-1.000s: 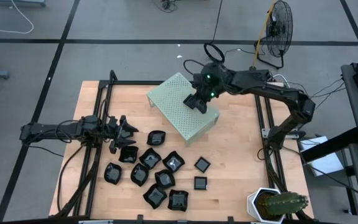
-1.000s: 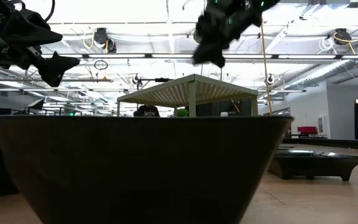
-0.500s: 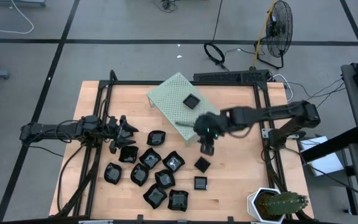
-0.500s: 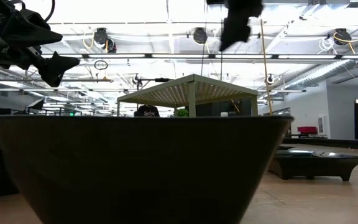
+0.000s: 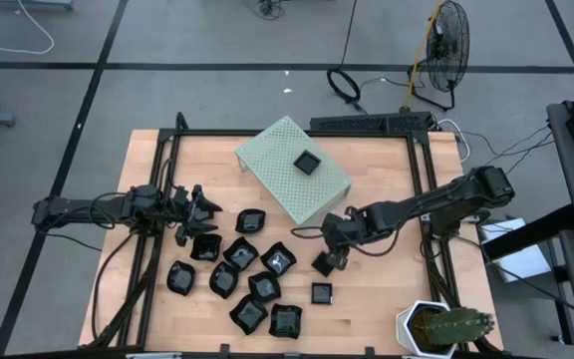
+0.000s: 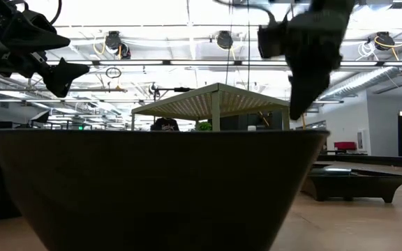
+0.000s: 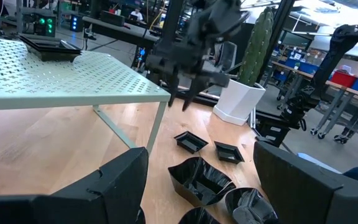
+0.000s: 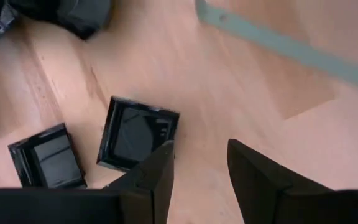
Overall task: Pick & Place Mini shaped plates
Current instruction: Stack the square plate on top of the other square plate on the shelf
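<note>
A pale wooden table (image 5: 377,289) stands on a grey floor (image 5: 167,90) with a fan (image 5: 446,45) behind. On it sits a green perforated box (image 5: 282,184) carrying one small square plate (image 5: 308,162). The other black plates (image 5: 252,274) cluster on the tabletop in front of the box. The right gripper (image 5: 334,261) hangs with fingers spread and empty, just over a square plate (image 8: 137,134). The left gripper (image 5: 205,207), wide open and empty, waits beside the cluster.

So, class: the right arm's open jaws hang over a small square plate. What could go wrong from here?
1. The right gripper sits off to one side of the small square plate, so its jaws might close on one rim and flip it.
2. A second small square plate lies close by and could get nudged.
</note>
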